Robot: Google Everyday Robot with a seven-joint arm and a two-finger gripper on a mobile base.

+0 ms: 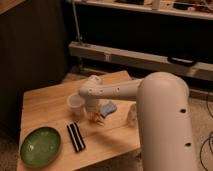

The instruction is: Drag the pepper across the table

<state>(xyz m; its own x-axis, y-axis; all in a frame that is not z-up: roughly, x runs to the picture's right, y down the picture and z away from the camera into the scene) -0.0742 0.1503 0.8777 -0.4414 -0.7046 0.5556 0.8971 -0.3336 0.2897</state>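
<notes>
Reaching down over the middle of the desk (50, 107), the tool (94, 114) sits just to the right of the cup (75, 102) and right above the pepper (96, 118). Whether its fingers are spread or closed cannot be told, since the white wrist housing covers them from this angle. Only a small orange-red bit of the pepper shows, directly under the tool and slightly nearer the front edge than the cup; whether the tool touches it cannot be told.

Just right of the tool, and so a little farther right of the cup, lies a pale blue flat piece (108, 108), tilted on the wood and close against the wrist. Farther right of the cup again, past the blue piece, a small pale bottle (132, 116) stands upright near the desk's right side, partly behind the bulky white arm (162, 115) that fills the lower right of the view.

In front of the cup and slightly left, a dark ridged bar (76, 136) lies lengthwise toward the front edge. Well left of that and forward of the cup, a green plate (40, 146) rests at the front left corner of the desk.
</notes>
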